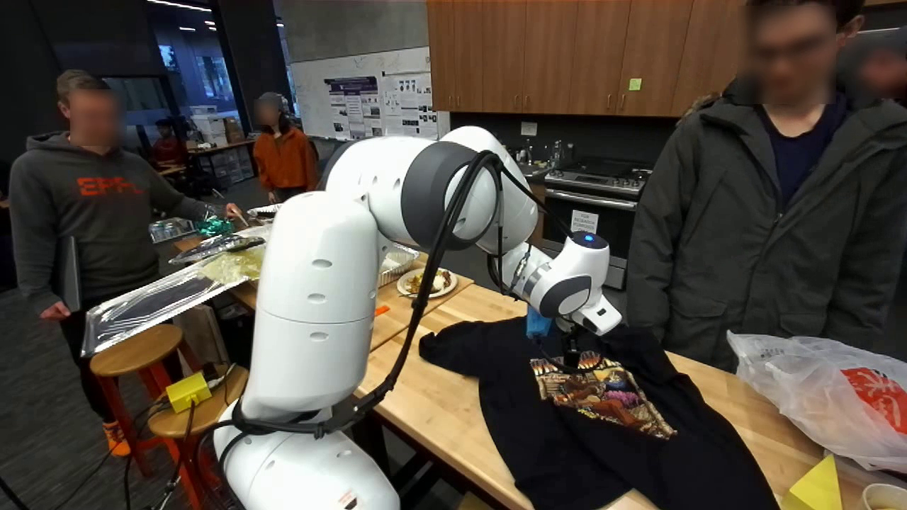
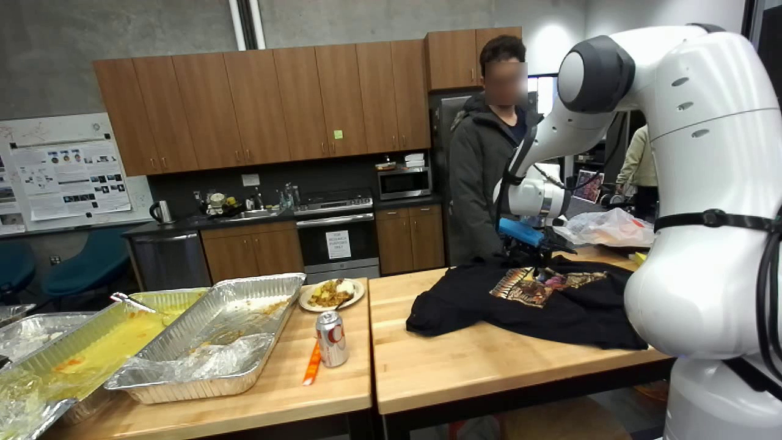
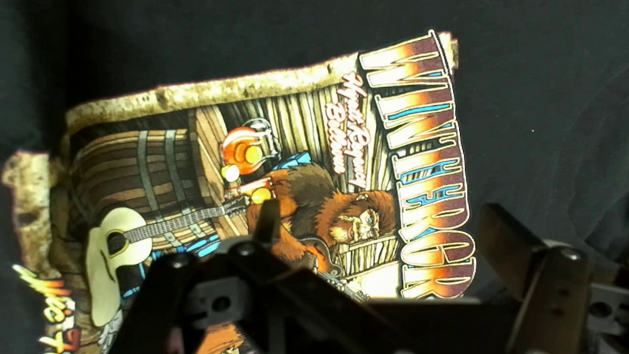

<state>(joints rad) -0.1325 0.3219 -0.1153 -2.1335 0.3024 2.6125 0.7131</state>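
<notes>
On the black shirt (image 3: pixel 530 108), big letters (image 3: pixel 430 160) are spelling what looks like "WINTERGR", the rest hidden, and smaller script (image 3: pixel 356 130) beside them is reading "Hyatt Regency Bellevue". A sheet (image 2: pixel 338 244) on the oven (image 2: pixel 365 240) is announcing "FOR RESEARCH PURPOSES ONLY". A grey hoodie (image 1: pixel 99 219) is bearing a red "EPFL".

Silver can (image 2: pixel 332 341) near foil tray (image 2: pixel 195 391)
</notes>
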